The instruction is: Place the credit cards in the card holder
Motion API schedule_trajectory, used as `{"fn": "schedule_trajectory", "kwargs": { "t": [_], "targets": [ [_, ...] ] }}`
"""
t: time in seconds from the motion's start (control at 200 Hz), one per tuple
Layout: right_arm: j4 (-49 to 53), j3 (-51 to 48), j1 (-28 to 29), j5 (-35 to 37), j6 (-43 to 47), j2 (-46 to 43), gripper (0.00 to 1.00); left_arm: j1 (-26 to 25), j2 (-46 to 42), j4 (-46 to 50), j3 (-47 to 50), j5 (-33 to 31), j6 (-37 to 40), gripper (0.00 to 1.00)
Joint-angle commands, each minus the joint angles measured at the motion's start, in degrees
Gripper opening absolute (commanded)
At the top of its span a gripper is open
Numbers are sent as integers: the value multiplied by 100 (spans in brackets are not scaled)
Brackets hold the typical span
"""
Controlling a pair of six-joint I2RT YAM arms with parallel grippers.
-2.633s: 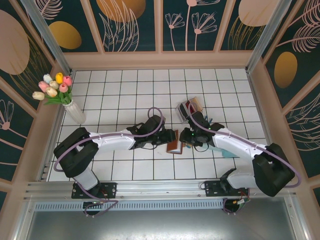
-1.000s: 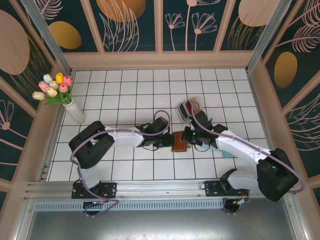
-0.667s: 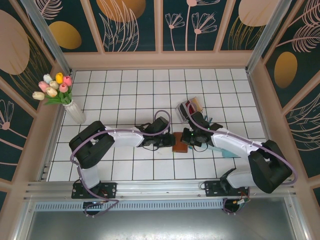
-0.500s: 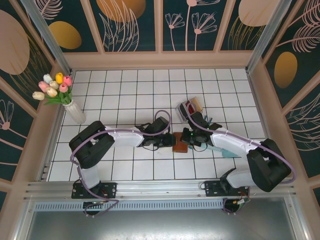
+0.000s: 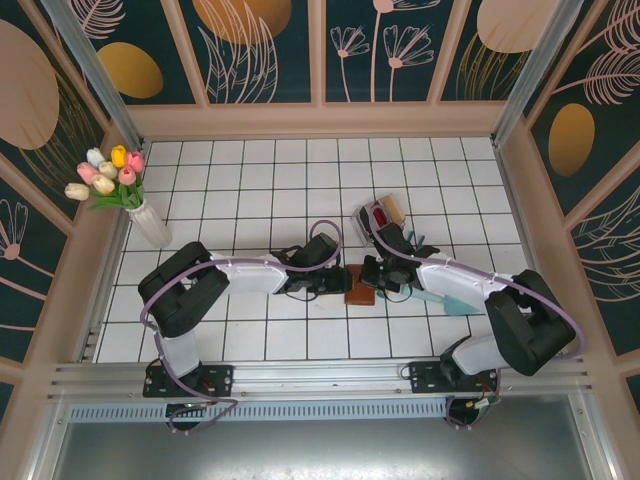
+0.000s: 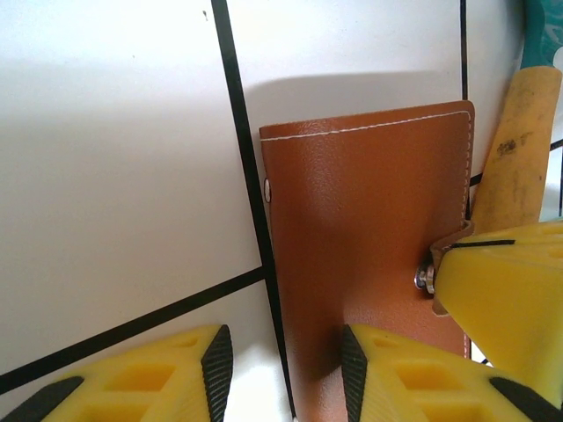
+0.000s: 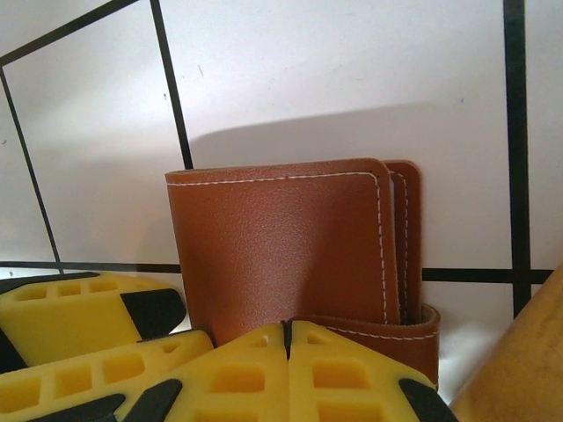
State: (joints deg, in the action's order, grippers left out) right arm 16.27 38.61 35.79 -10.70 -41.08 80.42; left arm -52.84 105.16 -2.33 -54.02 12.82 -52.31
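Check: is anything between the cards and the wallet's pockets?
Yes. The wallet lies folded shut, so its own cover hides the pockets; the right gripper, shut, sits at its strap.

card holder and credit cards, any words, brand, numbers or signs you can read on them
None can be read.
card holder: plain brown leather with pale stitching, no stamp or logo on the faces that show.
credit cards: too small in the top view to read.
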Motion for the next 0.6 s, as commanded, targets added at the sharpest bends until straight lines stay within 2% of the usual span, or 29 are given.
{"fn": "schedule_trajectory", "kwargs": {
  "t": [0.0, 0.34, 0.46, 0.596],
  "targets": [
    [275, -196, 53, -158, 182, 280, 0, -46, 179, 154, 104, -33, 17, 39],
    [1159, -127, 649, 682, 105, 873, 0, -50, 83, 75, 270, -244, -257, 32],
    [1268, -267, 661, 971, -135, 1035, 0, -45, -45, 36, 390, -395, -365, 30],
    [1122, -167, 692, 957, -111, 1079, 0, -45, -318, 57, 504, -669, -444, 30]
  ]
}}
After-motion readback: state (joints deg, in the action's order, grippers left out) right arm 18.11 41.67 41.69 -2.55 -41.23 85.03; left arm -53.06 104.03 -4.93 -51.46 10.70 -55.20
